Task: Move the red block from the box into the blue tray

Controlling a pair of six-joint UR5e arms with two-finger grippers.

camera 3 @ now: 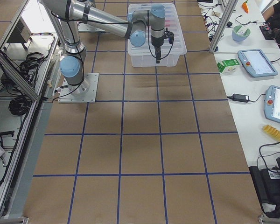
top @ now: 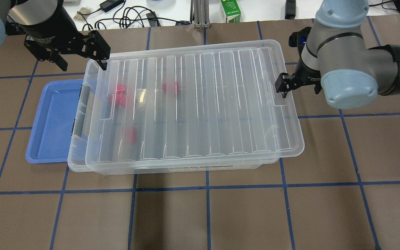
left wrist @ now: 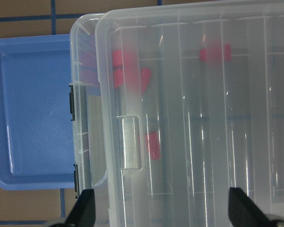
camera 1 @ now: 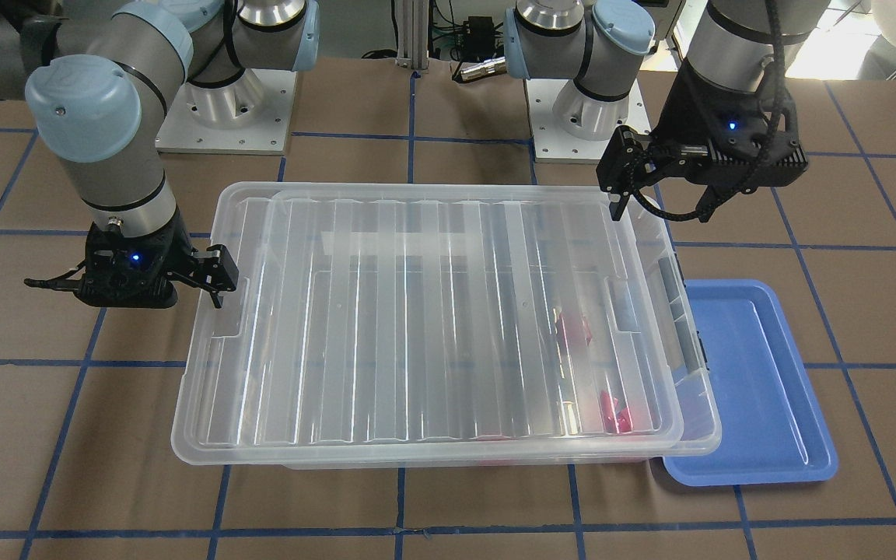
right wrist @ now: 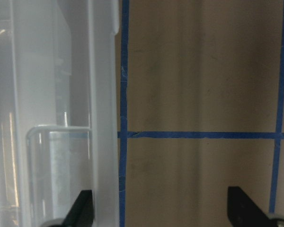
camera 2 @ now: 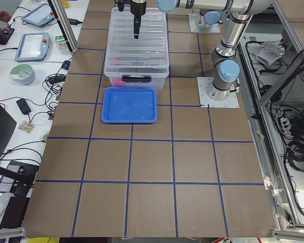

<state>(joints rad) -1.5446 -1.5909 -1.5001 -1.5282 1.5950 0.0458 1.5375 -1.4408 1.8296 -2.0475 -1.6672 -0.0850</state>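
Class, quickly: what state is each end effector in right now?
Left end effector: open, holding nothing.
Right end effector: open, holding nothing.

No legible text anywhere.

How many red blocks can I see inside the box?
5, blurred through the lid: three blocks bunched at the tray end, one nearer the robot, one toward the middle. More may be hidden.
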